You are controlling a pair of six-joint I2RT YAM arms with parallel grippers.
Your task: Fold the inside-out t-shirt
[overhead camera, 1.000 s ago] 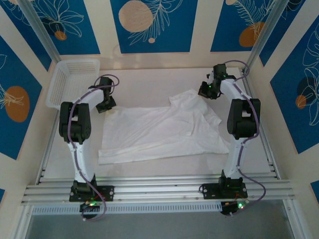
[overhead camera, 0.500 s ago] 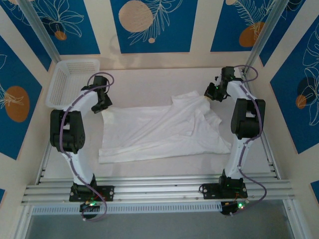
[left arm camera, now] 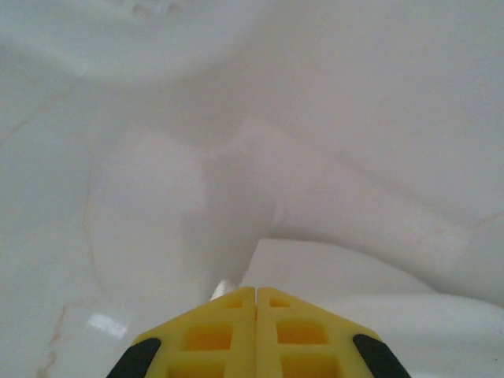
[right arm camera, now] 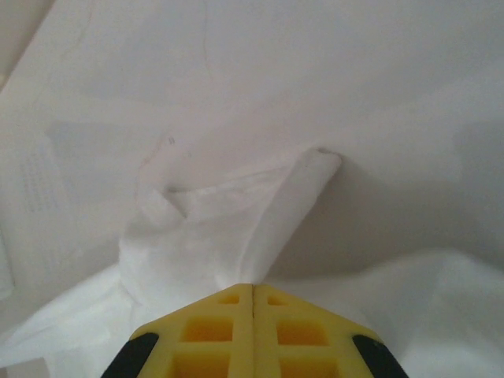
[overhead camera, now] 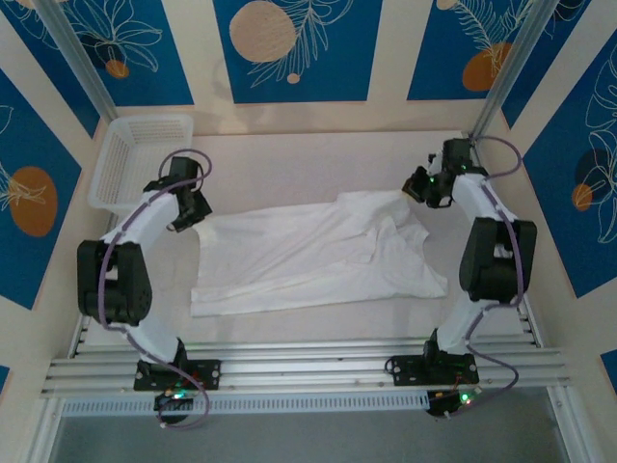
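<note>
Starting at the far left, the white mesh basket (overhead camera: 149,120) sits in the back corner of the tabletop (overhead camera: 308,154), apart from the cloth and not part of the job. Just right of it, the left pincer (overhead camera: 193,212) is raised above the tabletop, holding the back left corner of the inside-out t-shirt (overhead camera: 308,256). In its wrist view the 2 yellow fingers (left arm camera: 205,335) are pressed together with a sliver of white cloth at their tips, so I judge it clamped on the shirt's edge.

The shirt lies spread across the middle of the tabletop, its long side running left to right. It is fairly flat on the left half and bunched into creases and a raised flap toward the right. At its upper right corner the right pincer (overhead camera: 422,189) is likewise closed. Its wrist view shows a peaked fold of cloth running straight into the shut fingers (right arm camera: 303,335), so it holds the shirt there.

The step in hand looks like a 2-handed lift of the shirt's back edge to fold it toward the front. To do it well, both arms should carry the lifted back edge evenly toward the front. Thin cloth slips from a shallow pinch, and the left bite looks small. Raising both ends to the same height should let the bunched right side fall open. An uneven pull would likely skew the hem and drag the whole shirt sideways.
</note>
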